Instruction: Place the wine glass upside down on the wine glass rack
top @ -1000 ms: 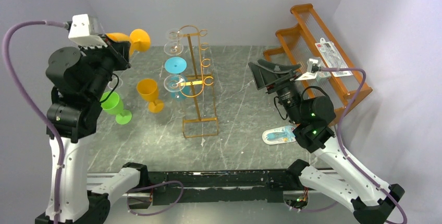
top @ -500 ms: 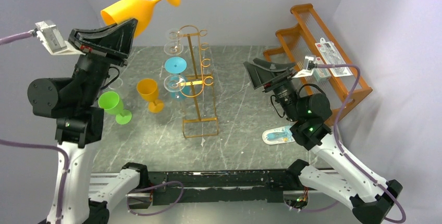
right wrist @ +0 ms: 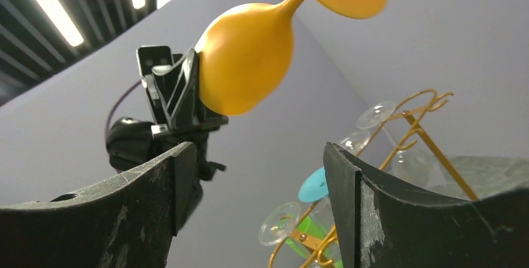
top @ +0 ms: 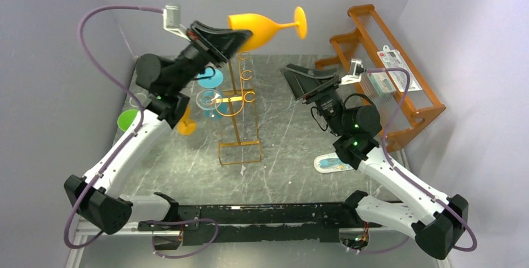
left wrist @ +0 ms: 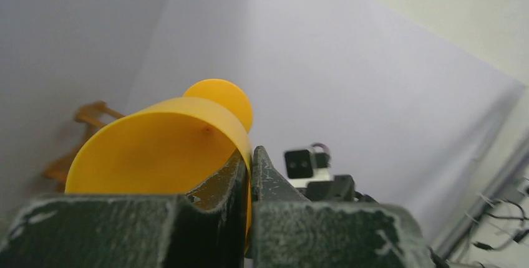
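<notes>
The wine glass (top: 259,27) is bright orange all over and not see-through. It has a round, fat bowl, a thin stem and a flat round foot. It is up in the air over the far edge of the surface (top: 287,137), a bit higher than the top of the rack (top: 237,103). It lies on its side. The foot points to the right and the open mouth points to the left.

The left claw (top: 232,38) is clenched on the rim of the wine glass (left wrist: 156,149). The left wrist view shows the thin rim pinched between the two black fingers (left wrist: 218,187), one inside the bowl and one outside.

The right claw (top: 307,81) is released, with its fingers (right wrist: 156,181) spread wide and nothing between them. It is raised over the middle of the surface, right of the rack, and it points up at the wine glass (right wrist: 246,62).

The rack is tall, thin gold wire with a curved top, and it stands near the middle of the surface. A blue glass (top: 212,78) and a clear glass (top: 208,101) are at its left side. A green glass (top: 129,119) stands by the left edge. A big orange shelf (top: 380,62) sits along the right edge.
</notes>
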Controlling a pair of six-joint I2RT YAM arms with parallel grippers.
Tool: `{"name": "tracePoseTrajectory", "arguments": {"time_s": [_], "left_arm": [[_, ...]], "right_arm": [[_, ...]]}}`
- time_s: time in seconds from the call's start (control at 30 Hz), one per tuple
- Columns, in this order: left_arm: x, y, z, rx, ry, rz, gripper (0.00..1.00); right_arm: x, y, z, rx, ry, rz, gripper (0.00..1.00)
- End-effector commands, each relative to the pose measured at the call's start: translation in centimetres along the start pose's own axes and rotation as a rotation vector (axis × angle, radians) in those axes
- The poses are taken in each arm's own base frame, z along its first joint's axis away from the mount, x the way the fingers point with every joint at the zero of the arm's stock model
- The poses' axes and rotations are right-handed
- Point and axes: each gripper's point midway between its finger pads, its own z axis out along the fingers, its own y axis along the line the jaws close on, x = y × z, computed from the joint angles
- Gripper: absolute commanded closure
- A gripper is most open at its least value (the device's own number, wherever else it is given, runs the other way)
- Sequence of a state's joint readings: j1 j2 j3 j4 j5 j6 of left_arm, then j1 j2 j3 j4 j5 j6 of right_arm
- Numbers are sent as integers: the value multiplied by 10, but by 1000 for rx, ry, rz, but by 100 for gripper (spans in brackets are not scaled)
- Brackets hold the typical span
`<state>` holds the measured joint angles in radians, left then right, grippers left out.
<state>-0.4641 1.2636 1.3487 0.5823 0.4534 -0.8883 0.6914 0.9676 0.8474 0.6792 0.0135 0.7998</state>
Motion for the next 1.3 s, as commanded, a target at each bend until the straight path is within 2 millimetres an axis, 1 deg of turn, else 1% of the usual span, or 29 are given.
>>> {"name": "tracePoseTrajectory", "arguments": {"time_s": [0.0,0.13,0.23,0.37,0.53,0.67,0.8,1.1,1.27], "left_arm": [[-5,-50,10,150,-122,59,95],[21,-61,14,205,-136,23,95],[30,-67,9,216,-157,24,95],[35,-77,2,240,-186,33,95],[40,-91,-7,301,-205,24,95],[41,-97,-14,329,-220,25,95],[44,-98,-20,337,-220,25,95],[49,-100,-27,353,-217,26,95],[52,-102,-30,368,-212,26,95]], "right_arm": [[-18,26,2,-105,-77,83,21],[-28,30,-2,-127,-135,154,22],[-40,30,-7,-126,-198,226,22],[-53,30,-8,-118,-258,288,26],[-61,34,-4,-134,-288,314,38],[-65,37,-2,-149,-304,347,48],[-66,39,1,-162,-308,360,53],[-67,49,2,-230,-314,338,57],[-66,49,6,-225,-305,330,66]]}}
